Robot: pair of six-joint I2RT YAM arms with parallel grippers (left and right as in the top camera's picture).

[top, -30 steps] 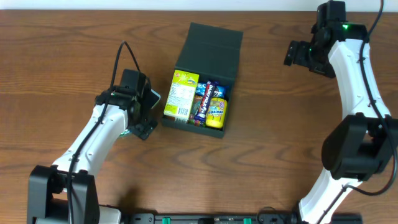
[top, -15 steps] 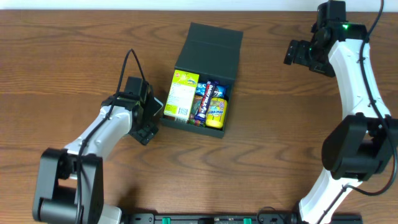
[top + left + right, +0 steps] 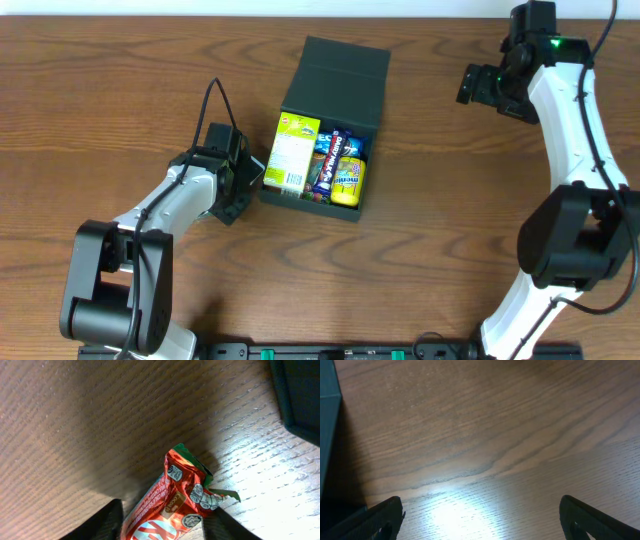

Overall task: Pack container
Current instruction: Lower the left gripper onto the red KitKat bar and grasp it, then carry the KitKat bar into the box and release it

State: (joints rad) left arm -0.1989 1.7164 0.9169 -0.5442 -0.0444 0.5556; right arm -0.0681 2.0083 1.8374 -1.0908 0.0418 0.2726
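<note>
The dark teal container (image 3: 338, 70) lies open in the middle of the table, its flap lid laid back. Inside are a yellow-green packet (image 3: 292, 152), a blue bar (image 3: 328, 163) and a yellow packet (image 3: 348, 178). My left gripper (image 3: 243, 177) is low on the table just left of the container. In the left wrist view its jaws (image 3: 165, 510) are closing around a red chocolate bar (image 3: 175, 495) lying on the wood, with the container's corner (image 3: 300, 395) at the upper right. My right gripper (image 3: 475, 85) hovers at the far right, open and empty (image 3: 480, 510).
Bare wooden table (image 3: 450, 220) surrounds the container on all sides but the left. The container's teal wall (image 3: 327, 420) shows at the left edge of the right wrist view. The right arm's base stands at the front right.
My left gripper moved down toward the table and its jaws closed in on the red chocolate bar. The right arm has not moved.
</note>
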